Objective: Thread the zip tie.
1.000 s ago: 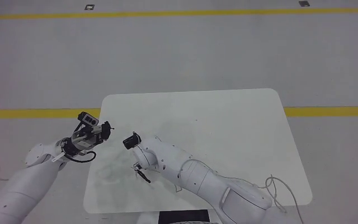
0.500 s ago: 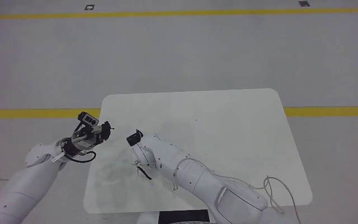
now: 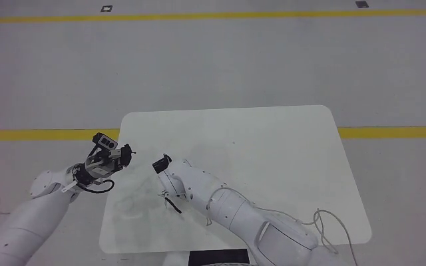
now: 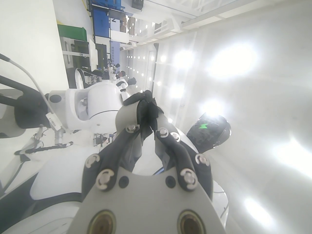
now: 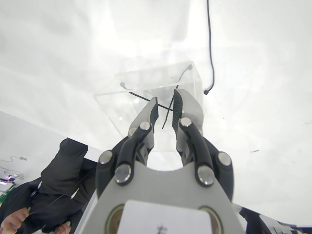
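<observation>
The left gripper (image 3: 126, 153) is held just off the left edge of the table (image 3: 266, 146) with its fingers pressed together; whether anything is pinched cannot be told. The right gripper (image 5: 165, 105) is held with its jaws apart above a clear box (image 5: 107, 103), in which two zip ties (image 5: 139, 96) lie crossed. A third zip tie (image 5: 209, 37) lies on the table just beside the box, its long axis running away from the gripper, with its head nearest the box and its tail pointing away.
</observation>
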Available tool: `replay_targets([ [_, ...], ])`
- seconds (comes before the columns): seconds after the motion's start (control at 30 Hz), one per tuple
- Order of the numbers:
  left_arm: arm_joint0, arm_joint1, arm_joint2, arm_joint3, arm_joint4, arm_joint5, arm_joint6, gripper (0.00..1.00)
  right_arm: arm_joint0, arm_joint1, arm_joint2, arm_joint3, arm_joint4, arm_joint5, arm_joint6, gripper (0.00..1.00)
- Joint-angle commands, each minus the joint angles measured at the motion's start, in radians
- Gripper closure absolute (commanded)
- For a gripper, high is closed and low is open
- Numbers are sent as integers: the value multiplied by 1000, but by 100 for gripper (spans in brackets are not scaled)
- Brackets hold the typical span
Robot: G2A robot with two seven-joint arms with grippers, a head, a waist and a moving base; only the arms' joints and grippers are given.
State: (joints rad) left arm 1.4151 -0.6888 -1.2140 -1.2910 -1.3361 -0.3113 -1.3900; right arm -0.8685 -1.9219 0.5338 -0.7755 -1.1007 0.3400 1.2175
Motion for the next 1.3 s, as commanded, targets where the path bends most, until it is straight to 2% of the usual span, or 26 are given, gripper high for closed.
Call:
replay_targets([
  [0.0,0,0,0,0,0,0,0,100,2,-1,-4,5,4,0,0,84],
  [0.3,0,0,0,0,0,0,0,100,18,-9,-21,36,24,0,-9,87],
  [0.43,0,0,0,0,0,0,0,100,23,-12,-25,49,31,0,-12,100],
  [0.7,0,0,0,0,0,0,0,100,32,-14,-20,46,46,0,-13,100],
  [0.87,0,0,0,0,0,0,0,100,24,-5,3,-5,7,0,22,100],
  [1.03,0,0,0,0,0,0,0,100,-12,12,43,-93,-70,0,81,100],
  [1.13,0,0,0,0,0,0,0,100,-52,28,80,-174,-129,0,113,100],
  [1.27,0,0,0,0,0,0,0,100,-131,57,145,-319,-204,0,148,100],
])
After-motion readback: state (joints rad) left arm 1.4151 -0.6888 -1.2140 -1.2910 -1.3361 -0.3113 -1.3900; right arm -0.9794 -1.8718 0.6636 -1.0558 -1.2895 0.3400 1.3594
